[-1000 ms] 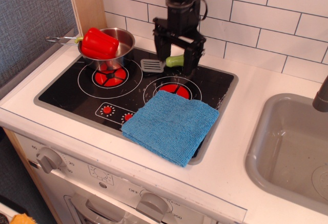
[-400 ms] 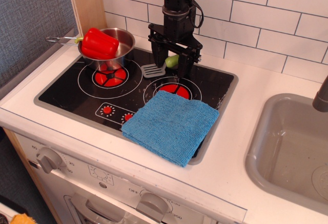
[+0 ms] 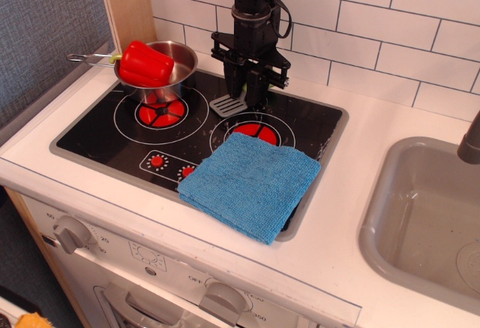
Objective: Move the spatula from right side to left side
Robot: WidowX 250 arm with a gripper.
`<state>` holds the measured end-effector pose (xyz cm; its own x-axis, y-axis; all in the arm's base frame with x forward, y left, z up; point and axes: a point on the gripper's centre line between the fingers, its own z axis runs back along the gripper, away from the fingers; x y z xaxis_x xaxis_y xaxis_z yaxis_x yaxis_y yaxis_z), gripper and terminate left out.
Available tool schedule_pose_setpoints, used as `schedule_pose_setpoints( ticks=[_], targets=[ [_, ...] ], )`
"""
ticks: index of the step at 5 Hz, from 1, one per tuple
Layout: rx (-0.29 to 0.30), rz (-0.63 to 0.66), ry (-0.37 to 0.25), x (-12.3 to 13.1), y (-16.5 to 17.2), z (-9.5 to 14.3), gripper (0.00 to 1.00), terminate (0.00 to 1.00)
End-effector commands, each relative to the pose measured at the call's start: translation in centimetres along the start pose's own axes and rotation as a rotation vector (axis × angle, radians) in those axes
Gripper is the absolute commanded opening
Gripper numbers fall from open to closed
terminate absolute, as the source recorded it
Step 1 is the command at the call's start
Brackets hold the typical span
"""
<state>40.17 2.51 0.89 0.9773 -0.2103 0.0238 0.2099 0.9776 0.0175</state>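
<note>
At upper centre, the gripper (image 3: 245, 91) is clamping its fingers on the spatula (image 3: 226, 105) handle, blade resting on the stove (image 3: 97, 136). Grasp step; next calls for lifting and carrying leftward.

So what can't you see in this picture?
- Spatula: the tool covers its green handle, so its grip cannot be judged; only the grey blade shows.
- Pot: the red pepper hides most of its inside.
- Sink: cut off by the right edge.
</note>
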Motion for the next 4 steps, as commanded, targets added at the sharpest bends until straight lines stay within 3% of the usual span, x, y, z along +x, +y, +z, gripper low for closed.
schedule_pose_setpoints(
  ticks=[1, 3, 4],
  targets=[
    [0.001, 0.019, -0.054, 0.1, -0.7, 3.2, 0.00, 0.00],
    [0.022, 0.108, -0.181, -1.5, -1.7, 10.3, 0.00, 0.00],
    [0.037, 0.150, -0.153, -3.6, -1.7, 10.4, 0.00, 0.00]
  ],
)
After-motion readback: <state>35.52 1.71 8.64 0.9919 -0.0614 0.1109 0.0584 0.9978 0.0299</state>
